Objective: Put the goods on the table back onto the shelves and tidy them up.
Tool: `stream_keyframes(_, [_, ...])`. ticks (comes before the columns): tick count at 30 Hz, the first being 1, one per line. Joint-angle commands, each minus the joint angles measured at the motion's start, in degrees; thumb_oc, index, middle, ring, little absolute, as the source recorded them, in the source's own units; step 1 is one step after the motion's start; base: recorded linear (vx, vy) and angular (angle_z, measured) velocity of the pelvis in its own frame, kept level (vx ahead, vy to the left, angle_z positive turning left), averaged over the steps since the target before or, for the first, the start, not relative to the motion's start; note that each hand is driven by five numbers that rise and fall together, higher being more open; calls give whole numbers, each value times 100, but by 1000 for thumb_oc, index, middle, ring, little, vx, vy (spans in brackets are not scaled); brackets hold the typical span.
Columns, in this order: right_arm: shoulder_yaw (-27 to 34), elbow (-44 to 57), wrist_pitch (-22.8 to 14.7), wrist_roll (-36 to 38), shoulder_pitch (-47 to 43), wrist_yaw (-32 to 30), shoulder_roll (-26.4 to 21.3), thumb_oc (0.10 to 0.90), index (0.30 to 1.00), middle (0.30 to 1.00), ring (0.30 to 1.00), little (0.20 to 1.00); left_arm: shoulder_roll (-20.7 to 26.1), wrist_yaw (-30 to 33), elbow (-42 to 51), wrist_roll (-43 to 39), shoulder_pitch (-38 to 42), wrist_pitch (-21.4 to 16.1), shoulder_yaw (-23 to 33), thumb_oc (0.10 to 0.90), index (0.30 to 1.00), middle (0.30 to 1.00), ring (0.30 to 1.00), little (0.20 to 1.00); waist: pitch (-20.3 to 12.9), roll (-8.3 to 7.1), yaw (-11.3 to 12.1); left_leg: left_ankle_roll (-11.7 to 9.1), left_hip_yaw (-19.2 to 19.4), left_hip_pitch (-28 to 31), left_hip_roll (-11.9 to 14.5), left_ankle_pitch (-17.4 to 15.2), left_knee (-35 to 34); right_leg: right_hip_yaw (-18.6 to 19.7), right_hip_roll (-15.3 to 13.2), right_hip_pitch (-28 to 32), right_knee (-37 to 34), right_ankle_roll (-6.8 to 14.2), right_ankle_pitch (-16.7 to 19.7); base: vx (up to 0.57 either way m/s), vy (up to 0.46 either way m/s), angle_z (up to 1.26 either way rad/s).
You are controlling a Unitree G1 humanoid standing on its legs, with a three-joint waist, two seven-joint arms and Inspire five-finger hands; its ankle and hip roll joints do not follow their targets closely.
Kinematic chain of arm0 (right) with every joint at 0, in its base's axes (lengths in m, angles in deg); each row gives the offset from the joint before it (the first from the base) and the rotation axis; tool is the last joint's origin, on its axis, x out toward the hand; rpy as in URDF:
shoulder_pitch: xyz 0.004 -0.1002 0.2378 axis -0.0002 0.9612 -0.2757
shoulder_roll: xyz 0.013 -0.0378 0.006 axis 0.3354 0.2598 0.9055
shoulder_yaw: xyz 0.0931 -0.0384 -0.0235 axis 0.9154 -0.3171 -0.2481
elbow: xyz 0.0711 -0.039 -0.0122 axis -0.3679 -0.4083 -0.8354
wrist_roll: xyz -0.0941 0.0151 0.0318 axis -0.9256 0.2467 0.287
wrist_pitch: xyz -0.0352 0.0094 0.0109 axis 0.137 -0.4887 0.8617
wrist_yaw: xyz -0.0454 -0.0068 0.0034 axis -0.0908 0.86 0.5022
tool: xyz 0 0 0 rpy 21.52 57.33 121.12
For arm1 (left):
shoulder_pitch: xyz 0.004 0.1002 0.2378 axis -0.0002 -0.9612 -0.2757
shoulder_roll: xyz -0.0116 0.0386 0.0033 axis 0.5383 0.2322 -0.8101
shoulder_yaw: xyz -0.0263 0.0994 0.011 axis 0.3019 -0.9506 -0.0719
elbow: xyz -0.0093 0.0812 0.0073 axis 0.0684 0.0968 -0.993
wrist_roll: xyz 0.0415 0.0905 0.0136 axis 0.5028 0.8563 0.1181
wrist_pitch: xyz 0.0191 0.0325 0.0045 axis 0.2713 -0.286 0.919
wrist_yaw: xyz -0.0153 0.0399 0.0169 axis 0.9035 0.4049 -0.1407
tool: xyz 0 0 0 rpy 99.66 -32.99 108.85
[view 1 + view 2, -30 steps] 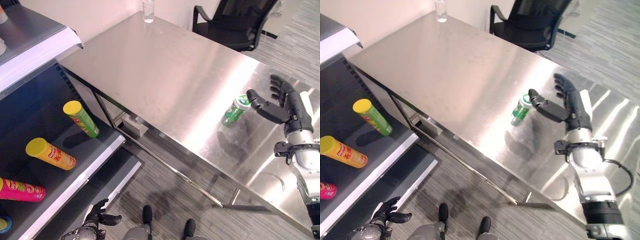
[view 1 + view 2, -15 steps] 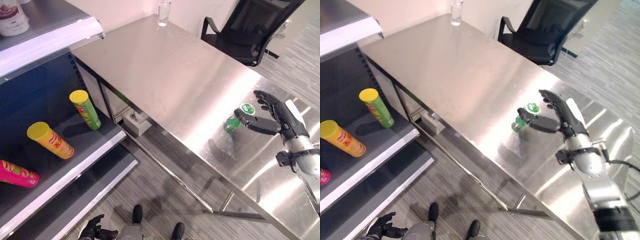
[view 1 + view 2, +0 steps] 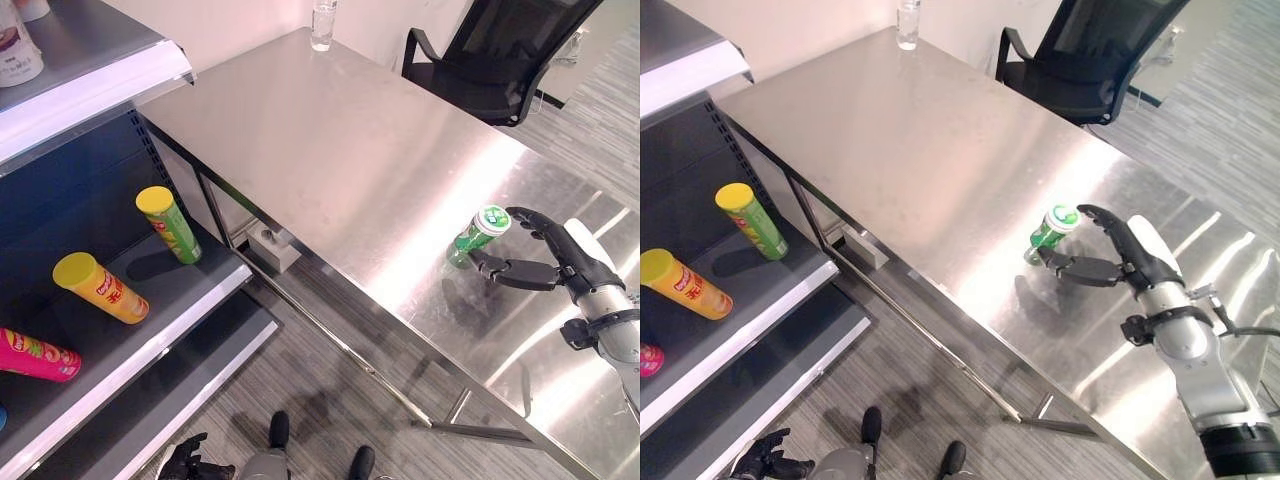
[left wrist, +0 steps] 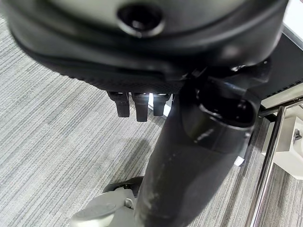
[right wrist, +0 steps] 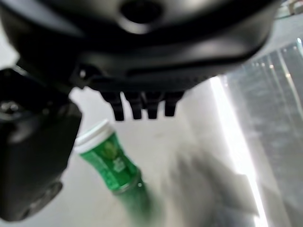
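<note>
One small green bottle with a white cap (image 3: 472, 236) stands on the single long stainless-steel table (image 3: 330, 150). One clear glass (image 3: 321, 24) sits at the table's 12 o'clock end. Tall snack tubes on the dark shelf (image 3: 150, 300) number three — one green with a yellow lid (image 3: 168, 225), one yellow-orange (image 3: 100, 288), one pink (image 3: 35, 356). Two white tubs show on the grey upper shelf (image 3: 95, 85) at 10 o'clock. One black office chair (image 3: 500, 60) — at 1 o'clock. Two dark robot hands: right hand (image 3: 560, 265), left hand (image 3: 185, 462).
</note>
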Motion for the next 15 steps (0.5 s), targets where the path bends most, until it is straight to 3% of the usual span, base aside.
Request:
stream_keyframes(1, [164, -39, -201, -94, -761, -418, -255, 800, 900, 900, 900, 900, 130, 88, 62, -47, 78, -141, 34, 800, 900, 900, 900, 900, -290, -34, 217, -339, -198, 345, 434, -745, 39, -203, -447, -124, 228, 503, -150, 12, 3, 7])
stream_keyframes(10, [34, -101, -125, -435, -1004, -724, 61, 800, 900, 900, 900, 900, 125, 123, 37, -5, 79, -110, -10, 800, 900, 900, 900, 900, -294, 4, 304, -320, -251, 367, 414, -765, 33, -281, -452, -56, 188, 498, -151, 7, 4, 5])
stream_keyframes(11, [22, -144, -110, -503, -1055, -813, 124, 740, 811, 811, 811, 811, 124, 136, 39, -4, 88, -100, -24, 800, 900, 900, 900, 900, -291, 15, 314, -317, -252, 363, 410, -766, 33, -286, -453, -57, 187, 498, -149, 0, 0, 0])
stream_keyframes(13, [-23, -180, -73, -664, -1147, -982, 243, 400, 300, 300, 300, 300, 120, 161, 45, 7, 90, -90, -50, 800, 900, 900, 900, 900, -286, 22, 346, -309, -269, 361, 397, -768, 37, -292, -457, -55, 185, 495, -144, 0, 0, 0])
stream_keyframes(15, [-32, -208, -17, -849, -1180, -1069, 364, 400, 300, 300, 300, 300, 122, 179, 72, 40, 95, -74, -55, 800, 900, 900, 900, 900, -282, 35, 369, -311, -287, 354, 389, -767, 36, -310, -461, -50, 171, 493, -142, 3, 7, 2])
